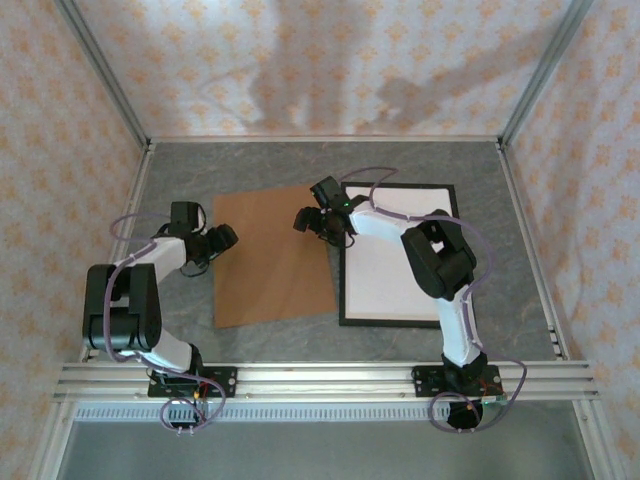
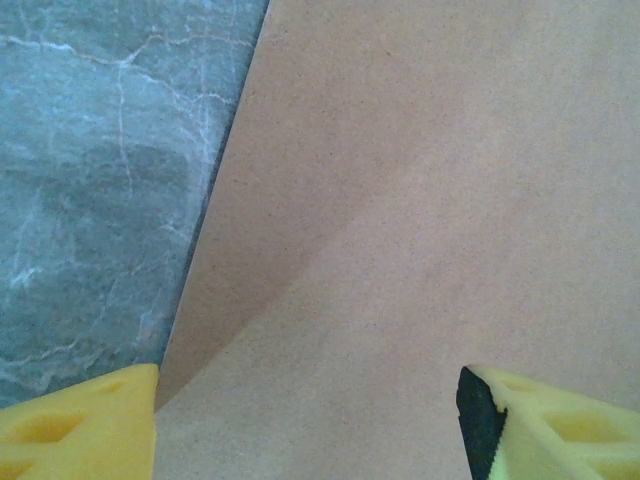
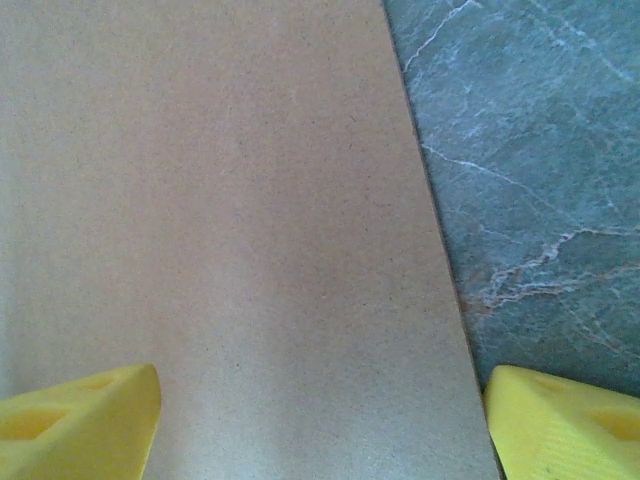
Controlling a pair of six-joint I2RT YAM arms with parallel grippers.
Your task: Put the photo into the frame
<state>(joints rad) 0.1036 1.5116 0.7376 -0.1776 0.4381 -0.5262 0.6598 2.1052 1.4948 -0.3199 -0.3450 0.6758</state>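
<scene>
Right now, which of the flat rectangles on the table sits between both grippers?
The plain brown board, tilted, left of the black frame; left gripper at its left edge, right gripper at its right.

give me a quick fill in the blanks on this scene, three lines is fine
1. The flat backing board is ____ in colour.
2. In the top view, the black frame lies to the ____ of that board.
3. The left gripper and the right gripper, one at each side edge of the board, both have jaws that stand ____.
Missing words: brown; right; open.
</scene>
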